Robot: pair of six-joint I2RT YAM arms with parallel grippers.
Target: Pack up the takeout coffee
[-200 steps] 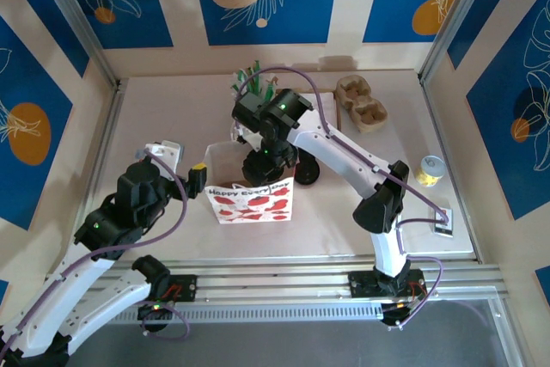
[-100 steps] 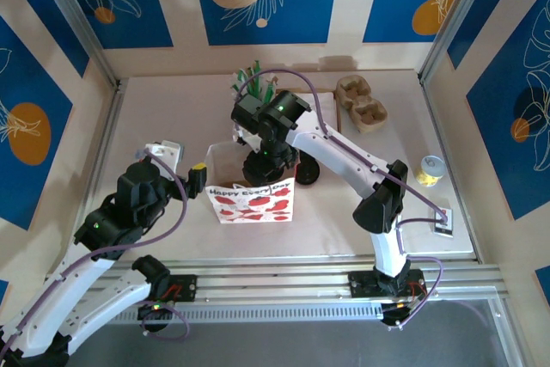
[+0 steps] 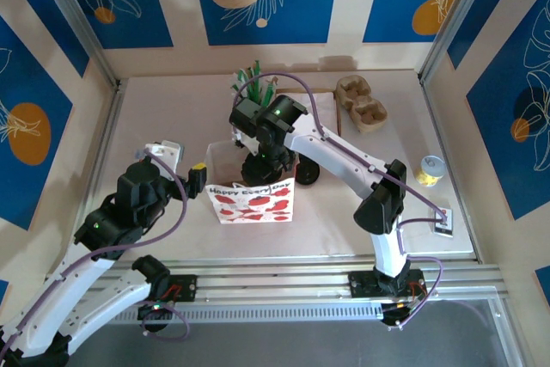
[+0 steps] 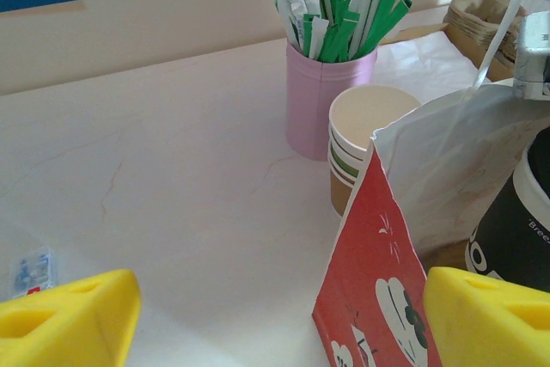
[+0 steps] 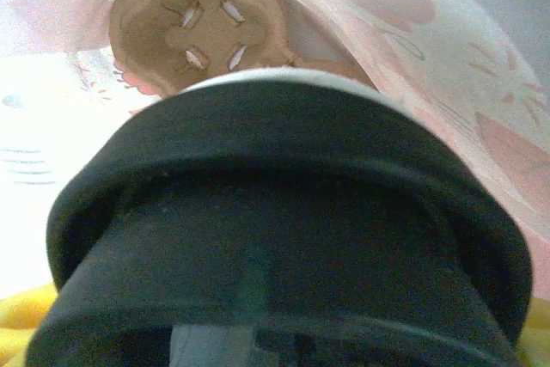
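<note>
A paper gift bag (image 3: 250, 200) printed with red shapes stands open at the table's middle. My right gripper (image 3: 268, 163) reaches down into its mouth, shut on a takeout coffee cup with a black lid (image 5: 284, 212). In the right wrist view the lid sits between my yellow fingers (image 5: 19, 320), with a brown cardboard carrier (image 5: 199, 27) on the bag's floor beneath. My left gripper (image 3: 199, 174) is open at the bag's left edge. Seen from the left wrist, the bag's red side (image 4: 378, 285) rises between the wide-apart yellow fingertips (image 4: 73, 315), and the dark cup (image 4: 516, 229) shows inside the bag.
A pink holder of green stir sticks (image 4: 329, 96) and a stack of paper cups (image 4: 361, 139) stand just behind the bag. Cardboard carriers (image 3: 361, 102) lie at the back right. A black round lid (image 3: 308, 174) sits beside the bag, a yellow cup (image 3: 430, 169) at the right edge.
My right arm has shifted slightly left and down over the bag with the cup. The left arm has stayed still.
</note>
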